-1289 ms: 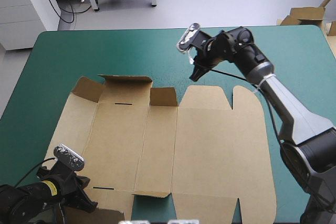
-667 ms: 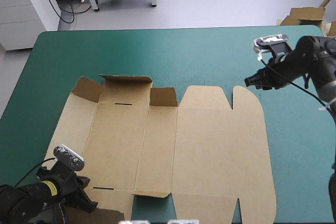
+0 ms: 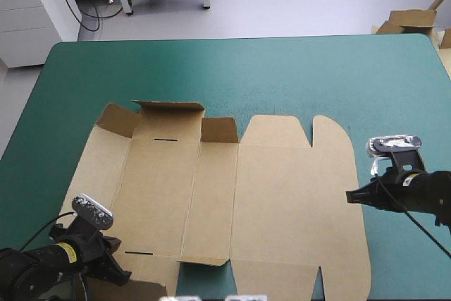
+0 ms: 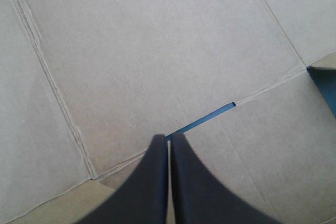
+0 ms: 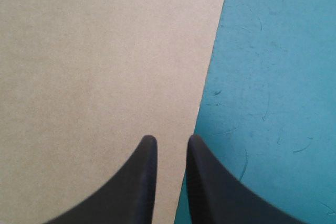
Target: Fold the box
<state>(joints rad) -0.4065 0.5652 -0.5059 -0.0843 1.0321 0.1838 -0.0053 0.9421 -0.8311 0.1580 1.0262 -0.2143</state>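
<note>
**1 flat sheet, 2 end effectors at opposite edges**

At the near-left corner: left end effector all but shut, with a pale sliver of board between the black fingers. Judged empty, over the board of the box. Just ahead of the tips, a narrow slot cut in the board, with teal-green visible through it. Farther along, at the right edge: right end effector narrowly parted, holding nothing, poised over the border between brown board and table. Across the middle: box spread flat over most of the table's near part. At its far-left edge, 3 short flaps already tilted up.

Handling, as a guess: light, stiff across each panel, ready to bend only along the scored creases. Thin edges easy to crush, smooth face likely to slide on the cover. Best taken at a free edge or flap, close to a crease, never mid-panel.

Seen only from above: the whole outline, both arms, the raised flaps. Seen only from the left wrist: slot and crease lines close up. Seen only from the right wrist: the gap between the fingers and the exact board edge underneath.
</note>
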